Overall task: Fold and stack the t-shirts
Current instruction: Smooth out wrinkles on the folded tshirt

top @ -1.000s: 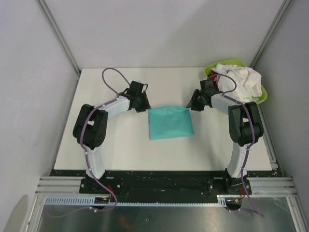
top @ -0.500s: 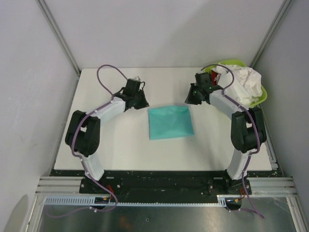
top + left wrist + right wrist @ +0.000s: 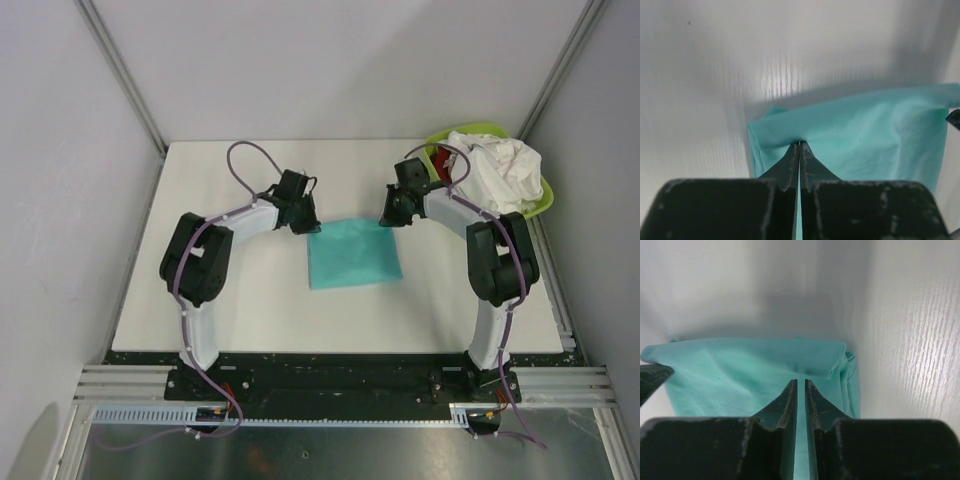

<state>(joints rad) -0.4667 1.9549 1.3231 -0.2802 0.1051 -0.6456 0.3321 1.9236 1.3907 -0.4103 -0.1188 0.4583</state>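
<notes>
A teal t-shirt (image 3: 352, 253) lies folded into a rough square in the middle of the table. My left gripper (image 3: 309, 223) is at its far left corner. In the left wrist view the left gripper (image 3: 799, 145) has its jaws pressed together, pinching the puckered edge of the teal t-shirt (image 3: 865, 135). My right gripper (image 3: 391, 217) is at the far right corner. In the right wrist view the right gripper (image 3: 801, 381) is closed to a thin slit on the folded edge of the teal t-shirt (image 3: 740, 370). A white t-shirt (image 3: 505, 165) is heaped over a red one (image 3: 446, 158).
The white and red shirts sit in a lime-green basin (image 3: 478, 129) at the table's far right corner, just behind the right arm. The white table (image 3: 230, 300) is walled by grey panels on the left, right and back.
Both grippers came in onto the far corners of the teal t-shirt and closed, the left one fully, the right one to a thin slit. The shirt itself has hardly shifted.
</notes>
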